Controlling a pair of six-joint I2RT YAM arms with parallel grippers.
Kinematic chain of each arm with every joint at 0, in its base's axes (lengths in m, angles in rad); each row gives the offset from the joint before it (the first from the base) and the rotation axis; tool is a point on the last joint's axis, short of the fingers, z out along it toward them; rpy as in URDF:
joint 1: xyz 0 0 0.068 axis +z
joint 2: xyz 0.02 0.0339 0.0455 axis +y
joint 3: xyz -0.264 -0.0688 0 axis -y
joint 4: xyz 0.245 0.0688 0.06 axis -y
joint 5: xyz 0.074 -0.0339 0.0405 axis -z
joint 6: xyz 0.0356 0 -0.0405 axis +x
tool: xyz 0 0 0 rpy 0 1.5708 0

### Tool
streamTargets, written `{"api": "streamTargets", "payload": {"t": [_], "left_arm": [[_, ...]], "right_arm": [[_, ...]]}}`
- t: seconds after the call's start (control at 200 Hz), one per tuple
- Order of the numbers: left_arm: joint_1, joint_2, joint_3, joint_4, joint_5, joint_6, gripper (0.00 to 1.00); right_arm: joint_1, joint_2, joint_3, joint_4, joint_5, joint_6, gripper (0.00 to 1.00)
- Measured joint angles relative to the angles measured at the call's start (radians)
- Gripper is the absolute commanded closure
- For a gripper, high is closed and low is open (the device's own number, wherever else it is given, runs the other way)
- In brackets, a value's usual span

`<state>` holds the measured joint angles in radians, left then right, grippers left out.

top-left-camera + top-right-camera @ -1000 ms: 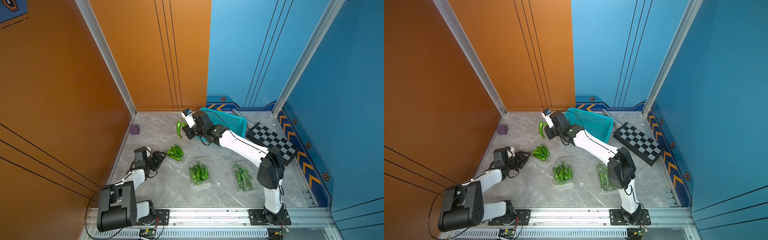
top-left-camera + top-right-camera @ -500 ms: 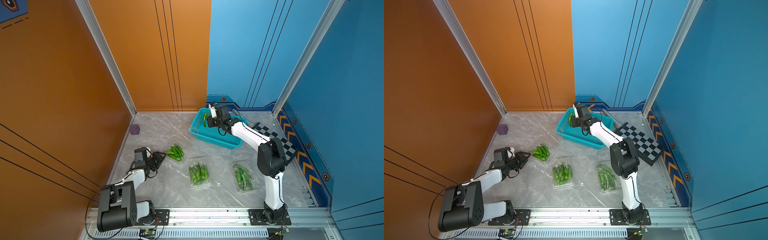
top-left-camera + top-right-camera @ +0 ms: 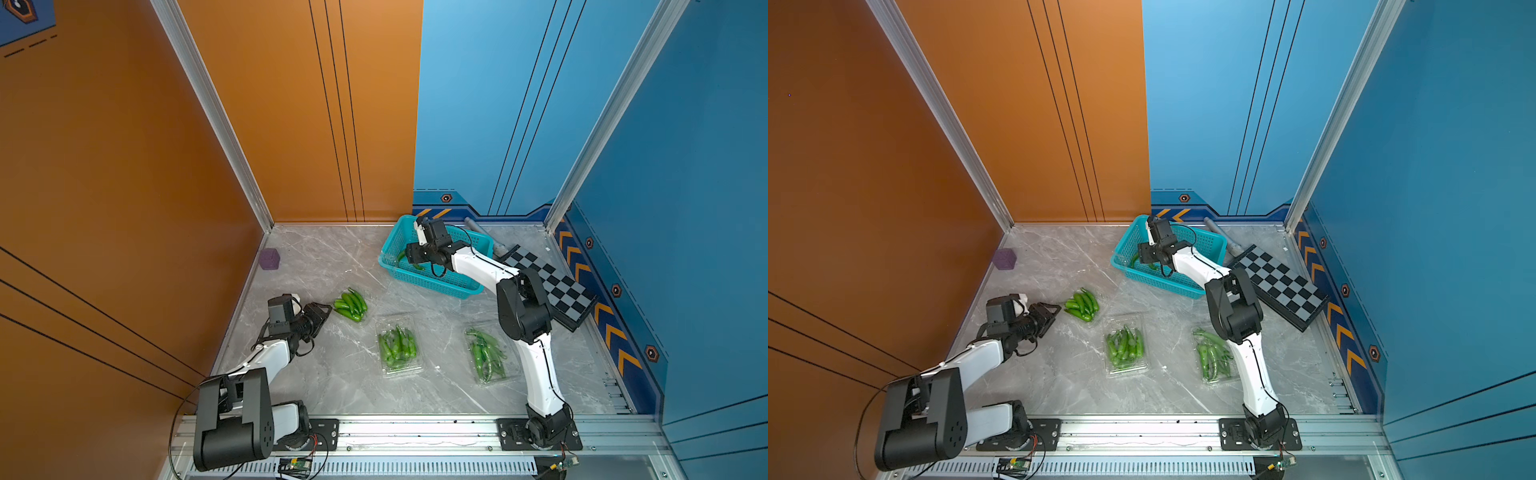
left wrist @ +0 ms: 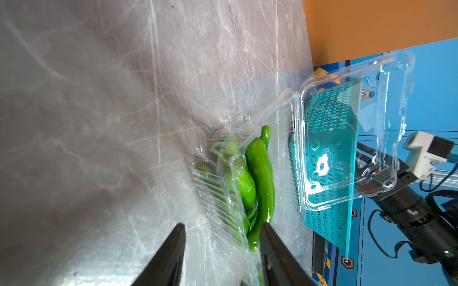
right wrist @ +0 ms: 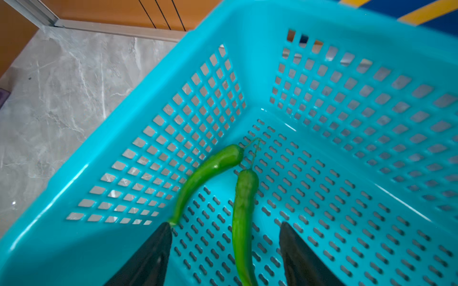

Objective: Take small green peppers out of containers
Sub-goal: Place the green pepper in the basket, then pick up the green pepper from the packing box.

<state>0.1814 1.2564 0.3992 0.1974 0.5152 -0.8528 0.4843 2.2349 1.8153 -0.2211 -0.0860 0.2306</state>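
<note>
Small green peppers fill three clear containers on the marble floor: a left one [image 3: 365,297] with its lid [image 4: 347,138] standing open, a middle one [image 3: 399,347] and a right one [image 3: 488,357]. My left gripper [image 3: 326,309] is open, its fingers astride the near wall [image 4: 215,198] of the left container, one finger beside a pepper [image 4: 260,178]. My right gripper [image 5: 225,225] hangs open inside the teal basket [image 3: 428,282]. Two peppers [image 5: 210,170] [image 5: 244,198] lie loose on the basket floor, the second one under the gap between the fingers.
A folded checkerboard [image 3: 552,286] lies right of the basket, with a grey cylinder [image 3: 482,230] behind it at the back wall. A purple block [image 3: 269,259] sits at the far left by the orange wall. Walls close in three sides.
My right arm swung right from above the left container to the teal basket with a pepper, then opened; the pepper now lies in the basket. The left arm has not moved.
</note>
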Motion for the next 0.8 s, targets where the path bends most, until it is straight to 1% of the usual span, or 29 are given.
{"api": "streamTargets", "payload": {"t": [0.105,0.245,0.34,0.44,0.515,0.566,0.631,0.721,0.801], "left_arm": [[0.000,-0.002,0.000,-0.006,0.000,0.000,0.49],[0.000,-0.006,0.000,-0.007,-0.003,0.000,0.49],[0.000,-0.008,0.000,-0.008,-0.003,0.000,0.48],[0.000,-0.011,0.000,-0.008,-0.003,0.000,0.48],[0.000,-0.014,0.000,-0.008,-0.003,0.000,0.48],[0.000,-0.015,0.000,-0.008,-0.003,0.000,0.48],[0.000,-0.015,0.000,-0.008,-0.003,0.000,0.48],[0.000,-0.015,0.000,-0.008,-0.003,0.000,0.48],[0.000,-0.015,0.000,-0.008,-0.003,0.000,0.48]], "right_arm": [[0.002,-0.054,-0.014,-0.009,-0.001,-0.012,0.31],[0.028,-0.196,-0.084,-0.014,-0.010,-0.036,0.33],[0.082,-0.278,-0.107,-0.013,-0.009,-0.058,0.36],[0.173,-0.326,-0.116,-0.013,-0.013,-0.085,0.38],[0.245,-0.325,-0.116,-0.015,-0.022,-0.101,0.39],[0.288,-0.312,-0.113,-0.023,-0.027,-0.106,0.42],[0.335,-0.272,-0.093,-0.035,-0.036,-0.116,0.44],[0.368,-0.193,-0.043,-0.054,-0.054,-0.120,0.45],[0.376,-0.115,0.014,-0.074,-0.068,-0.122,0.45]]}}
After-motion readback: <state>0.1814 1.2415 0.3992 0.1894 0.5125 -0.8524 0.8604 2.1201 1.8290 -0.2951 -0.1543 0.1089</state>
